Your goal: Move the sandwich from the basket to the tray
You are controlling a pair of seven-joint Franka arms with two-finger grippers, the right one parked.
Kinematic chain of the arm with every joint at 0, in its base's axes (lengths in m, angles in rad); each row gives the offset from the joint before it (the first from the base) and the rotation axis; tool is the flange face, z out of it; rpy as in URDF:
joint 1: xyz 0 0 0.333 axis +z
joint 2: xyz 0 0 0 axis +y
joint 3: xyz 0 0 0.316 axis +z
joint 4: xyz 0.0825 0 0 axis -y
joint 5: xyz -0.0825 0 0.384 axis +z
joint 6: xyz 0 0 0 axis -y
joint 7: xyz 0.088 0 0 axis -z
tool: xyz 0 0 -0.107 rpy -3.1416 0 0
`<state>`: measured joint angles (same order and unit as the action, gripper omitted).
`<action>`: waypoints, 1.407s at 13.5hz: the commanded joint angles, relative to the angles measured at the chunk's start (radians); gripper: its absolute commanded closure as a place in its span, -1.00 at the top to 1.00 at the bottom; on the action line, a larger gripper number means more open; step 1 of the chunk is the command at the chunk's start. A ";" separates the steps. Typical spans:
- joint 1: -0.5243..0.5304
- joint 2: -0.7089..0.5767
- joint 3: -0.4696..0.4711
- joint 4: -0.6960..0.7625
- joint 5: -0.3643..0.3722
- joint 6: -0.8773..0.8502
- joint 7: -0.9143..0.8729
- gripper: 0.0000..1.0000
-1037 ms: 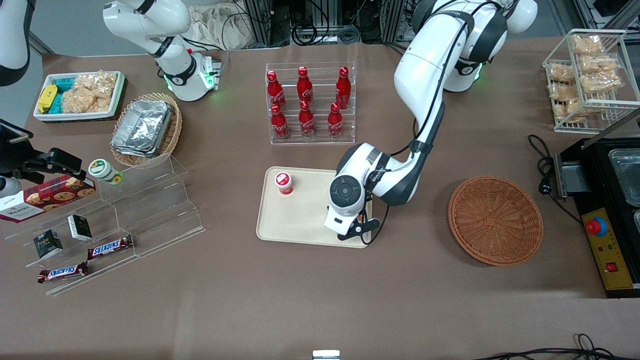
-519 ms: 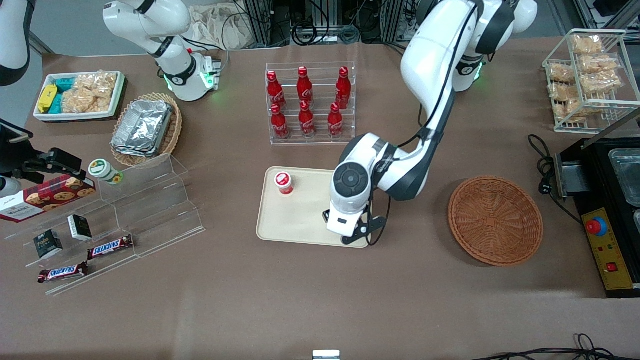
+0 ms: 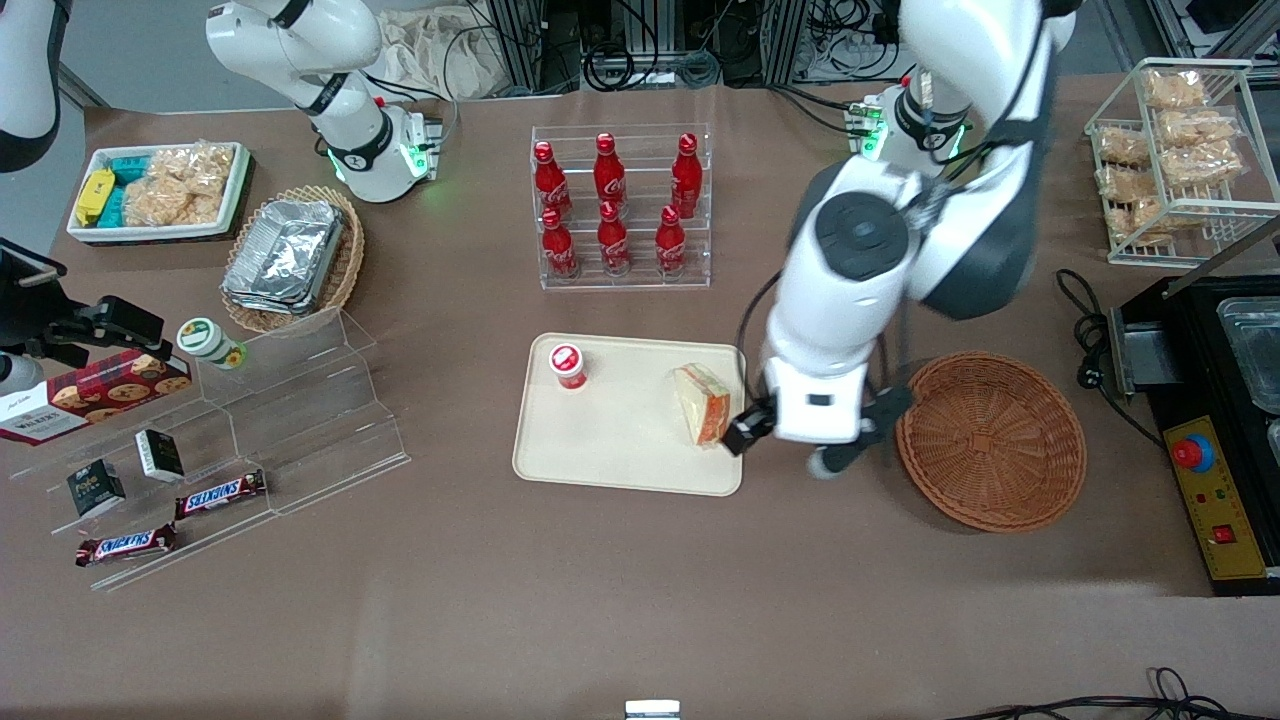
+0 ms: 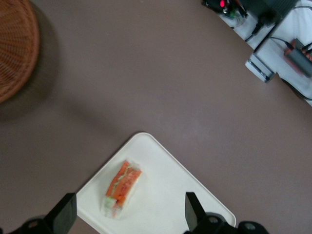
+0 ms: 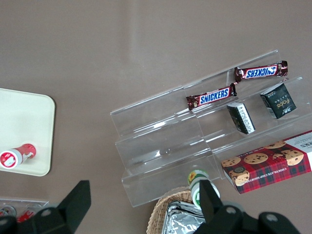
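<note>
The sandwich [image 3: 702, 403], a clear-wrapped wedge with an orange-red filling edge, lies on the cream tray [image 3: 610, 445] near the tray's edge toward the working arm's end. In the left wrist view the sandwich [image 4: 123, 187] rests on the tray [image 4: 170, 190] well below the fingers. My gripper [image 3: 800, 445] hangs open and empty, raised above the table between the tray and the round reddish-brown basket [image 3: 990, 440]. Its two dark fingertips [image 4: 66, 212] stand wide apart, gripper [image 4: 127, 207] holding nothing. The basket [image 4: 14, 44] holds nothing that shows.
A small red-capped bottle [image 3: 568, 365] stands on the tray, toward the parked arm's end. A clear rack of red cola bottles [image 3: 620, 205] is farther from the camera. A black machine [image 3: 1220, 420] and a wire snack rack [image 3: 1170, 150] stand at the working arm's end.
The gripper has let go of the sandwich, risen from the tray and swung toward the basket. The sandwich, hidden under the hand before, now lies in plain sight on the tray.
</note>
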<state>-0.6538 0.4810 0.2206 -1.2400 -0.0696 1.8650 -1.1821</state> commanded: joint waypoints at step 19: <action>0.534 -0.455 -0.074 -0.427 -0.016 -0.139 1.001 1.00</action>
<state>-0.1912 0.1219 0.2152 -1.5646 -0.0838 1.7228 -0.2499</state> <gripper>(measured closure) 0.000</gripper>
